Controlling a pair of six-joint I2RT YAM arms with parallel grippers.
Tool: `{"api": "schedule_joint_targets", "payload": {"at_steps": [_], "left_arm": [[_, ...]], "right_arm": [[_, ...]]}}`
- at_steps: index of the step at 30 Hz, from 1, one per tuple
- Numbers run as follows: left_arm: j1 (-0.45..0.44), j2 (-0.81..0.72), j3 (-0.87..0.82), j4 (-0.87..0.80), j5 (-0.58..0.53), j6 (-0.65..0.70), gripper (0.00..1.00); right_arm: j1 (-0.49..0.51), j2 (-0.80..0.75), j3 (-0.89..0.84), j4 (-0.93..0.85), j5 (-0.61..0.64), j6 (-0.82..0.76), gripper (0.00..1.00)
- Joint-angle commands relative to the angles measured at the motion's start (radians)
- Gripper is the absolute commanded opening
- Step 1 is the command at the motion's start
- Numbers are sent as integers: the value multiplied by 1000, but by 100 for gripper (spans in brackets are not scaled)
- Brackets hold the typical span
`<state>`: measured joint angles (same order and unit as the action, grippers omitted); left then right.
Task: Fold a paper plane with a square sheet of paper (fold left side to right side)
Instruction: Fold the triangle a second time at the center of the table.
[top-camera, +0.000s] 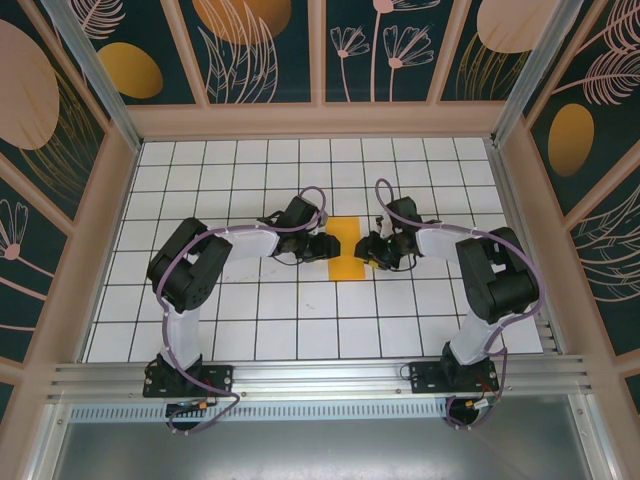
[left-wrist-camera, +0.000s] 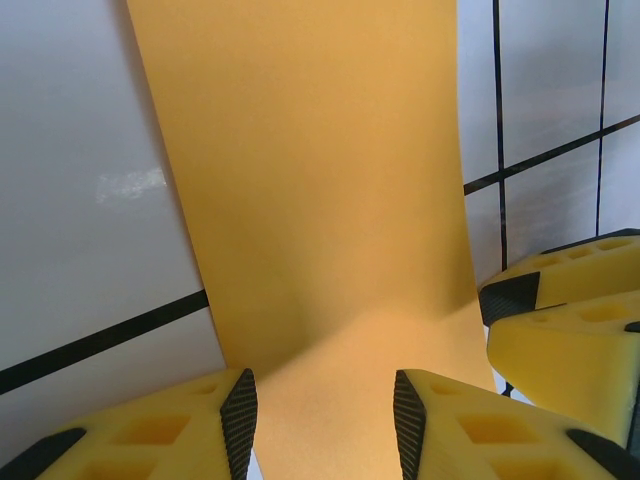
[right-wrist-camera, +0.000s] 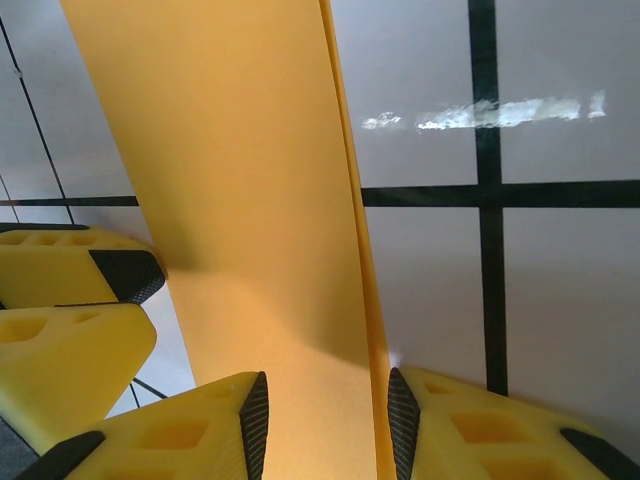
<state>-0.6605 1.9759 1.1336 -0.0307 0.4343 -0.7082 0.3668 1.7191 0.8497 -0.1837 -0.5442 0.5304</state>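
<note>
Left pincer (left-wrist-camera: 325, 410) and right pincer (right-wrist-camera: 327, 410) both stand half open, gripping nothing, astride my square sheet of paper (top-camera: 348, 250). It lies as a doubled strip, mid-frame on the tiled table (top-camera: 250, 320). I judge the left-to-right fold made; next I must press the crease flat.

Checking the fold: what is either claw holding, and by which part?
Nothing looks gripped: the left claw and right claw both stand open over the folded paper, which lies on the table.
</note>
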Motion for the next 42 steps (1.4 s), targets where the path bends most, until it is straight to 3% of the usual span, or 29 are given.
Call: {"api": "schedule_joint_targets", "payload": {"at_steps": [1,33,42], "left_arm": [[-8,28,0,-37,-13,13,45],[-7,14,-23,-19,-14,16,45],[-7,-58,-48,35,-29,42,48]], "right_arm": [[13,22,-15,-2,-19,11,40],[-37,-4,12,100,-139,26,41],[-43,53,50,72,-152,46,41]]}}
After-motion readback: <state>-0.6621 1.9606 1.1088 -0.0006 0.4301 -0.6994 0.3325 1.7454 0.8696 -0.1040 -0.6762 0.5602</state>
